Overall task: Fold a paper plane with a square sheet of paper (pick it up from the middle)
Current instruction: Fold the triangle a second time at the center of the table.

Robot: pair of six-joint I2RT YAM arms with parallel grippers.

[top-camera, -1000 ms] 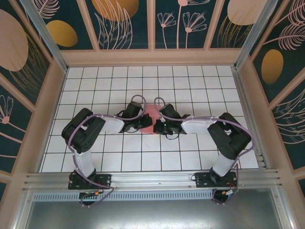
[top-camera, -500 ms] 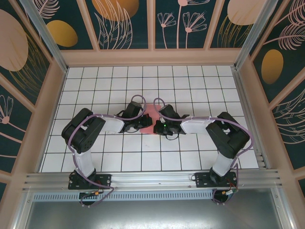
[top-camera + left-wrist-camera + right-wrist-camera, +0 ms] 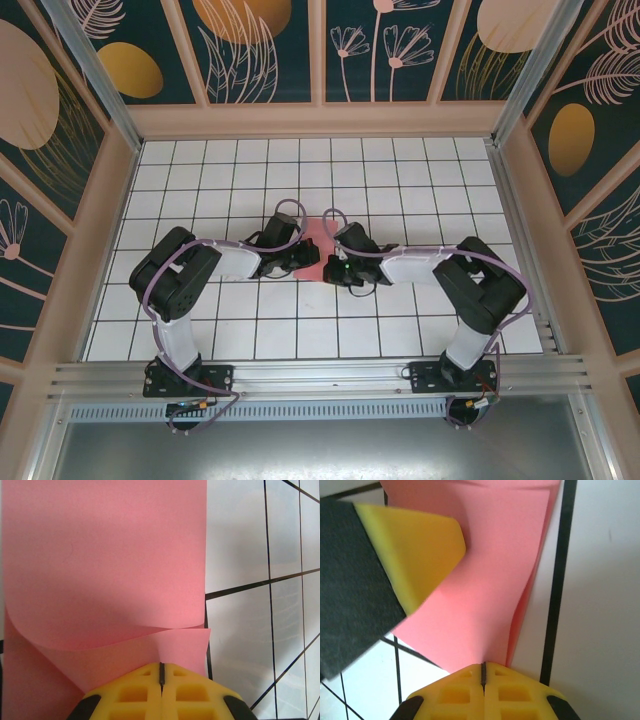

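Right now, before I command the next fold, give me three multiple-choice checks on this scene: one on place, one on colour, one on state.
1. Where is the pink sheet?
A. mid-table, between the left pincer and right pincer
B. far left corner
C. on the near rail
2. What colour are the pincer fingers?
A. blue
B. yellow
C. white
3. How do both pincers' jaws stand?
A. wide open
B. shut
C. one open, one shut

1 A: the top view shows pink between the arm tips, mid-table.
2 B: both wrist views show yellow.
3 B: each wrist view shows a closed seam, the sheet at it.
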